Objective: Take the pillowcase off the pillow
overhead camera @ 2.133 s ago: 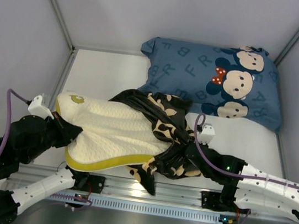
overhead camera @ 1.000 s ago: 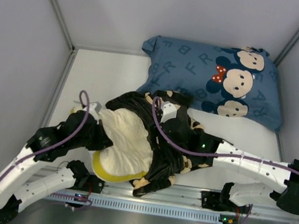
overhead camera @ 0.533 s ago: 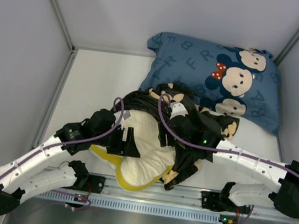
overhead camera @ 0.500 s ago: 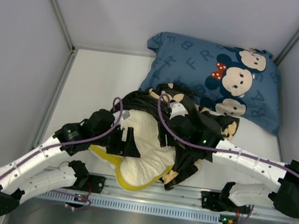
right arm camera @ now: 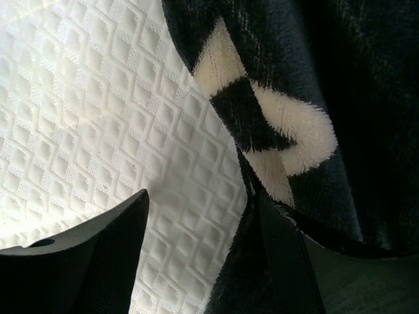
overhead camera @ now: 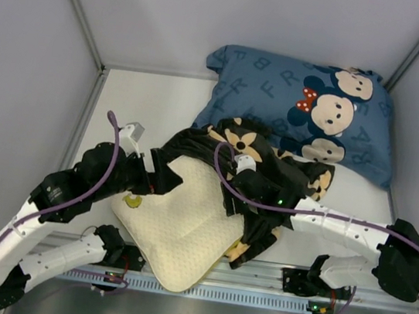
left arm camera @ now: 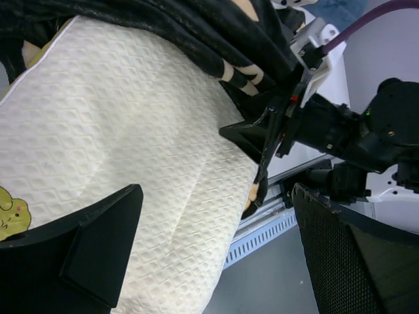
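Top external view is showing the pillow (overhead camera: 179, 231) lying diagonally, with the pillowcase (overhead camera: 196, 143) bunching over its far end. The left gripper (left arm camera: 216, 196) is hovering over bare quilting, jaws wide apart. The right gripper (right arm camera: 203, 216) is straddling the hem, jaws apart. Probably best: the left pinning the pillow while the right is clamping the hem and dragging far-right.

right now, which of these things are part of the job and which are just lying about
Part of the job: black flower-print pillowcase; cream quilted pillow, partly out of it.
Just lying about: blue cartoon-mouse pillow at the back right.
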`<state>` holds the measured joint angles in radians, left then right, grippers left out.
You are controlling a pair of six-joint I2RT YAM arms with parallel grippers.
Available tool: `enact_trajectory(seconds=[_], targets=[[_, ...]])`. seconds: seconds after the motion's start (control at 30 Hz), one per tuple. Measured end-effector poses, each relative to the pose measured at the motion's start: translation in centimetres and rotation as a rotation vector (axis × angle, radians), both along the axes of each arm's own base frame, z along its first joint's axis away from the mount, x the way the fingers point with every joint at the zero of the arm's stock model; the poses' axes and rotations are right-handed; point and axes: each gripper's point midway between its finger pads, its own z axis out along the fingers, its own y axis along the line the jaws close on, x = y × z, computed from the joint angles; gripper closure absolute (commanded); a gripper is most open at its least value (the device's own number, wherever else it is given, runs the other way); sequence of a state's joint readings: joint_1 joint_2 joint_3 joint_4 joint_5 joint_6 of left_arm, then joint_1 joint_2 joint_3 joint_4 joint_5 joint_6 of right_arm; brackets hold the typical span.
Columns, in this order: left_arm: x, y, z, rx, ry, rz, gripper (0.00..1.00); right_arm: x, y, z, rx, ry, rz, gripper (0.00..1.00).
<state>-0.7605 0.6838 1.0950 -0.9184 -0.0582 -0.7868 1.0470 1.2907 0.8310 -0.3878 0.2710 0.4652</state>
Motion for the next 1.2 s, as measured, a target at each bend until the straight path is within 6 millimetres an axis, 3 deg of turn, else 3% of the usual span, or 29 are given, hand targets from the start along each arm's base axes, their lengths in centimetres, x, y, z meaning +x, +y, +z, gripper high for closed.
enact_trajectory(seconds=[0.17, 0.37, 0.53, 0.67, 0.83, 0.97, 1.2], targets=[[0.1, 1.0, -1.8, 0.050, 0.019, 0.041, 0.01, -0.1, -0.1, 0.3, 0.019, -0.003, 0.004, 0.36], [2.2, 2.1, -3.5, 0.168, 0.044, 0.145, 0.01, -0.7, -0.2, 1.0, 0.056, -0.002, 0.023, 0.36], [5.3, 0.5, -9.3, 0.373, 0.220, 0.164, 0.01, -1.5, -0.8, 1.9, 0.094, -0.014, 0.045, 0.36], [7.4, 1.4, -13.4, 0.532, 0.310, 0.226, 0.01, -2.0, -1.3, 2.4, 0.124, -0.022, 0.056, 0.36], [9.3, 3.0, -14.3, 0.577, 0.315, 0.283, 0.01, -2.6, -2.2, 3.2, 0.158, -0.043, 0.067, 0.36], [10.1, 2.5, -15.2, 0.553, 0.294, 0.255, 0.01, -2.7, -2.4, 3.9, 0.179, -0.059, 0.074, 0.36], [9.7, 1.7, -18.7, 0.528, 0.331, 0.161, 0.01, -2.9, -2.3, 3.9, 0.182, -0.056, 0.083, 0.36]])
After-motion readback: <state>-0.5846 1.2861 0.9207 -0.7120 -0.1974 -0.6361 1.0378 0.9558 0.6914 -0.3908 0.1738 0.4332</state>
